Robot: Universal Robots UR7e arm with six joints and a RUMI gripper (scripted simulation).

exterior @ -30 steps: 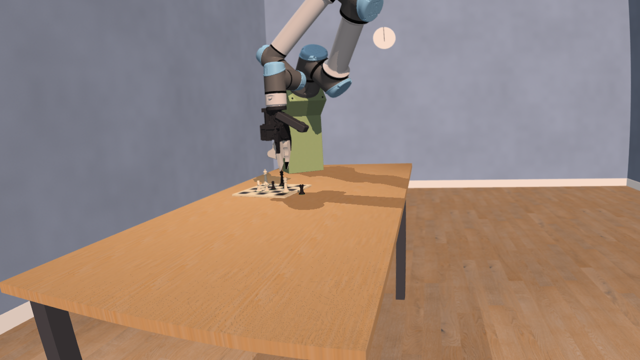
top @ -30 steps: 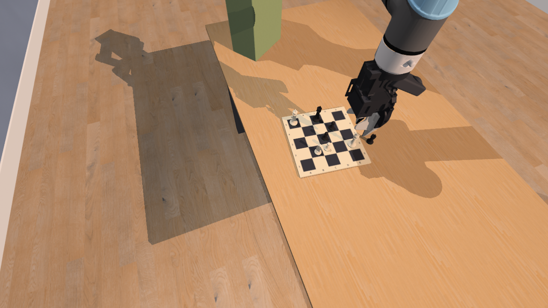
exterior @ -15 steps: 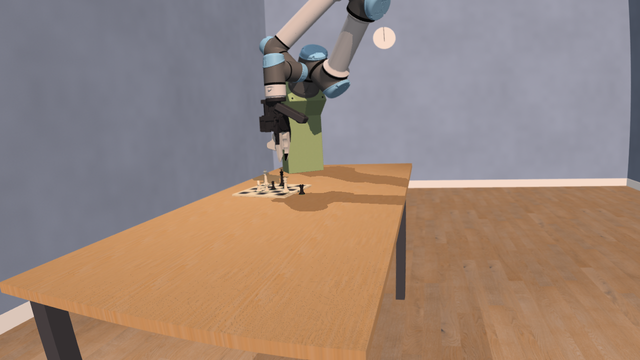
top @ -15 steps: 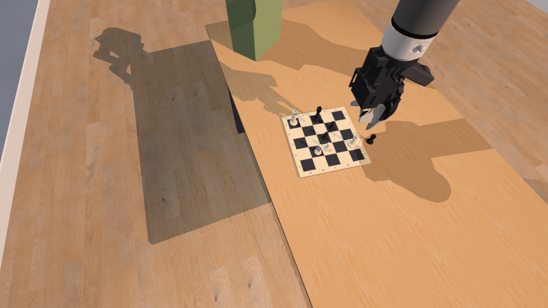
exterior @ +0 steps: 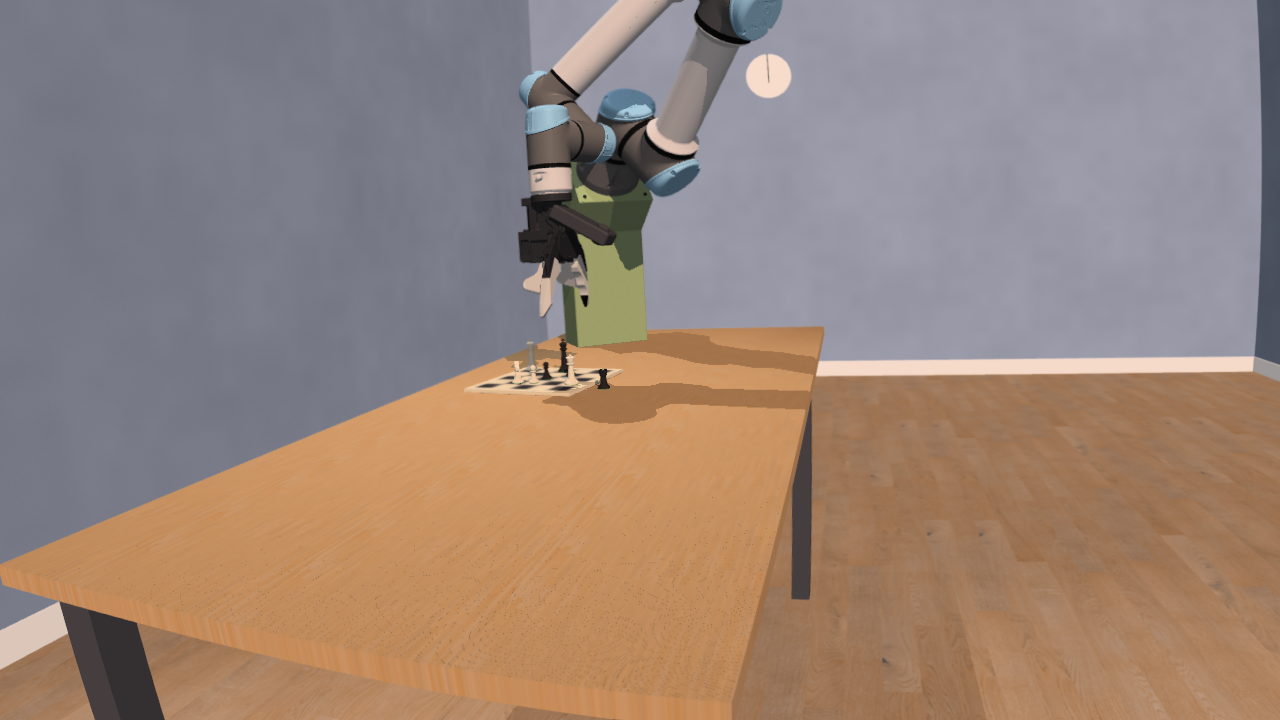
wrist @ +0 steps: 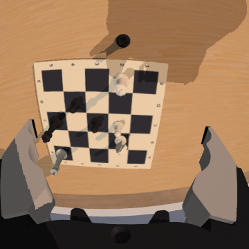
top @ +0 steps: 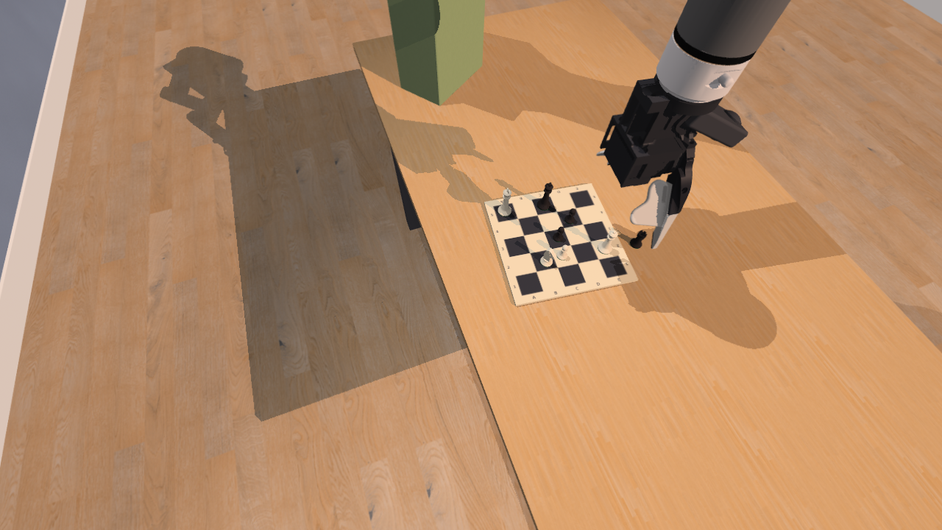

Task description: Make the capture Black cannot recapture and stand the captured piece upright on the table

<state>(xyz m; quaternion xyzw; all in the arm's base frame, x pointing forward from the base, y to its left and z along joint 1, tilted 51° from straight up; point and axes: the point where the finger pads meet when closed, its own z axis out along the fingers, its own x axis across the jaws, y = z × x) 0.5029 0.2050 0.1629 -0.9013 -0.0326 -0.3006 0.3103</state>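
Gripper [exterior: 559,288] raised well above the chessboard [top: 560,290], fingers spread wide, grasping nothing. Captured black piece [top: 636,239] stands upright on the table [top: 659,408], just beyond the board's 3 o'clock edge in the top view. White piece [top: 607,241] stands just inside that edge. Bare table surface extends toward 5 o'clock.

You see an arm of pale beige tubular links [exterior: 617,26] joined by dark grey joint housings [exterior: 547,147] with light blue round caps [exterior: 624,102], rising from an olive-green block pedestal [exterior: 608,286]. Its last link is dark grey with a white collar [top: 698,69]. A boxy black two-jaw gripper [top: 653,224] carries pale grey, wedge-shaped fingers with black tips.
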